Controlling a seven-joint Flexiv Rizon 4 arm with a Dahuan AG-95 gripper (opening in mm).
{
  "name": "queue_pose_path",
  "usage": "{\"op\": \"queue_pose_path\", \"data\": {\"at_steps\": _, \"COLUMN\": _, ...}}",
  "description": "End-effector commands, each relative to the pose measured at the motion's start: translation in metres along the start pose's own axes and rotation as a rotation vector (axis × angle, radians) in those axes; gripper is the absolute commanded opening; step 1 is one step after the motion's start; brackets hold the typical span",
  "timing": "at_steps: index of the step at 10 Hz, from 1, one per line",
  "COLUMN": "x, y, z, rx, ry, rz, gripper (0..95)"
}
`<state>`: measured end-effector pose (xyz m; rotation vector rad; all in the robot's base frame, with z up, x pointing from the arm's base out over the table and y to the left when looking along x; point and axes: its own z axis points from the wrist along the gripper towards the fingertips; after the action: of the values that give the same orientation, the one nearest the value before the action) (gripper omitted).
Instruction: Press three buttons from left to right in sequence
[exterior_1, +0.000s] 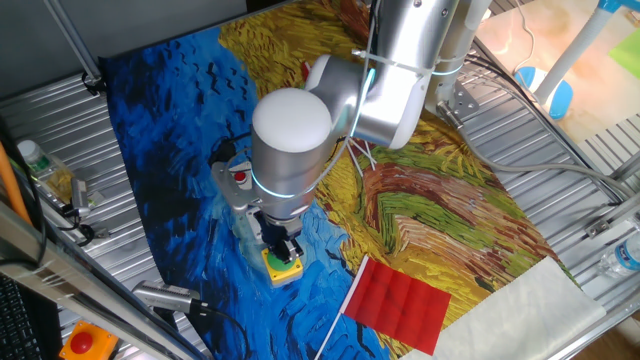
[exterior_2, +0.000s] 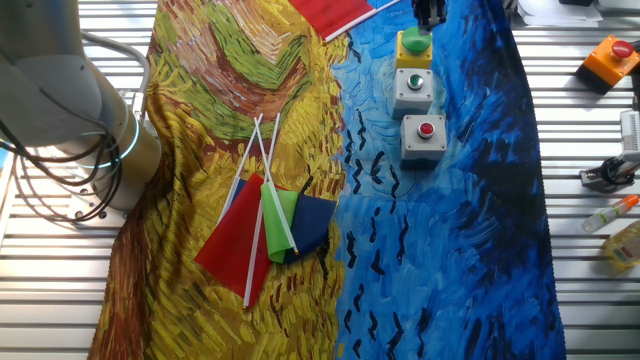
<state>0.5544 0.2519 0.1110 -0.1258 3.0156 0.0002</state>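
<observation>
Three button boxes stand in a row on the painted cloth (exterior_2: 450, 250). The grey box with a red button (exterior_2: 424, 136) also shows in one fixed view (exterior_1: 238, 180). The grey box with a green button (exterior_2: 412, 89) is hidden behind the arm in that view. The yellow box with a big green dome (exterior_2: 415, 46) shows there too (exterior_1: 283, 266). My gripper (exterior_1: 283, 247) is right over the yellow box, its tips at or just above the dome. In the other fixed view the gripper (exterior_2: 430, 14) sits at the top edge over the dome. No view shows a gap between the fingertips.
An orange box with a red button (exterior_2: 610, 58) sits off the cloth on the metal table, also in one fixed view (exterior_1: 80, 343). A red flag (exterior_1: 400, 305) lies near the yellow box. A bundle of coloured flags (exterior_2: 265, 225) lies mid-cloth. A bottle (exterior_2: 612, 214) lies at the right.
</observation>
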Motion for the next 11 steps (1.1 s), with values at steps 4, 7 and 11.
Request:
{"op": "queue_pose_path", "data": {"at_steps": 4, "x": 0.0, "y": 0.003, "z": 0.007, "rx": 0.001, "ry": 0.0, "rz": 0.001, "gripper": 0.0}}
{"op": "queue_pose_path", "data": {"at_steps": 7, "x": 0.0, "y": 0.005, "z": 0.011, "rx": 0.001, "ry": -0.003, "rz": 0.001, "gripper": 0.0}}
{"op": "queue_pose_path", "data": {"at_steps": 11, "x": 0.002, "y": 0.006, "z": 0.017, "rx": 0.001, "ry": -0.008, "rz": 0.002, "gripper": 0.0}}
